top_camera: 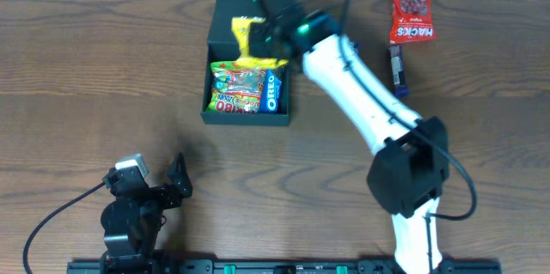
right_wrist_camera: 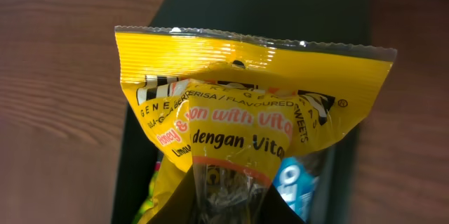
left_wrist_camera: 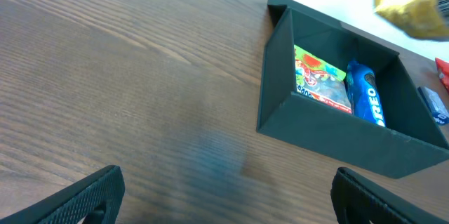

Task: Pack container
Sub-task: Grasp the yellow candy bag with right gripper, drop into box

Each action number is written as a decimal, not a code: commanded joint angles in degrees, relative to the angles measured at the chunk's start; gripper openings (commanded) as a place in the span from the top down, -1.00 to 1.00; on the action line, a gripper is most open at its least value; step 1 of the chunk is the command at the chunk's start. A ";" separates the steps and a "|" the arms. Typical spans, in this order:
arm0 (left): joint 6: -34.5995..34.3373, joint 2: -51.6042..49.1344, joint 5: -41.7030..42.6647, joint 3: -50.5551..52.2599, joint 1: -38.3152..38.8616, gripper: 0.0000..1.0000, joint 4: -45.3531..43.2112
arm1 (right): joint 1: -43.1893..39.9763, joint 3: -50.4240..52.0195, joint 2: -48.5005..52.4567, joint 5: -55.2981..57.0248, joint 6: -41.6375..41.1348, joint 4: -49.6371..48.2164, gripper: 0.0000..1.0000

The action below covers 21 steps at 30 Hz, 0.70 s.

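Directly above the far half of the dark green, matte, roughly square cardboard container [top_camera: 209,81], the right pincer [top_camera: 265,38] hung closed on a yellow, crinkled plastic sweet packet [top_camera: 247,35], gripping it by its middle so that its sealed edge pointed away from the wrist camera. The container sat on the brown wood-grain desk [top_camera: 103,68] toward its far side, mouth up, walls square to the desk edges and its flap lid laid back on the far side. Being nearly square, it offered no real long axis. A multicoloured gummy packet [top_camera: 239,89] and a blue Oreo packet [top_camera: 275,92] lay side by side in the near half, so the free floor seemed to be straight below the yellow packet, whose width ran roughly across the container. A short descent and release looked like all that remained for this item. The left pincer [top_camera: 176,179] rested well apart near the front edge, spread wide and empty, and was plainly the farther arm. A red Hacks sachet [top_camera: 412,14] and a dark blue bar [top_camera: 397,66] lay outside, to the container's right.
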State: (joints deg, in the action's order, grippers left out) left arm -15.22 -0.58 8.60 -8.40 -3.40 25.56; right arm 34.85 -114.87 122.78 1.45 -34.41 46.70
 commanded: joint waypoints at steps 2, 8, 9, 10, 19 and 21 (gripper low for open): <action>-0.22 0.33 -0.07 1.03 -0.33 -0.90 0.28 | 5.29 0.35 0.57 13.38 -7.37 -1.18 0.98; -0.22 0.33 -0.07 1.03 -0.33 -0.91 0.28 | 8.46 0.35 1.33 14.88 -7.37 -2.29 0.98; -0.22 0.33 -0.07 1.03 -0.33 -0.90 0.28 | 8.48 0.35 1.36 14.88 -7.37 -2.14 0.97; -0.22 0.33 -0.07 1.03 -0.33 -0.90 0.28 | 8.46 0.35 1.36 14.84 -7.37 -2.12 0.97; -0.22 0.33 -0.07 1.03 -0.33 -0.90 0.28 | 6.36 0.11 -0.04 15.76 2.80 -4.37 -0.99; -0.22 0.33 -0.07 1.03 -0.33 -0.90 0.28 | 4.39 0.11 -1.36 18.80 5.66 -5.31 -0.99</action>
State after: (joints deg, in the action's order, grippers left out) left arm -15.22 -0.58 8.60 -8.40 -3.40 25.56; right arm 42.04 -114.67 123.26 15.84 -34.20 41.91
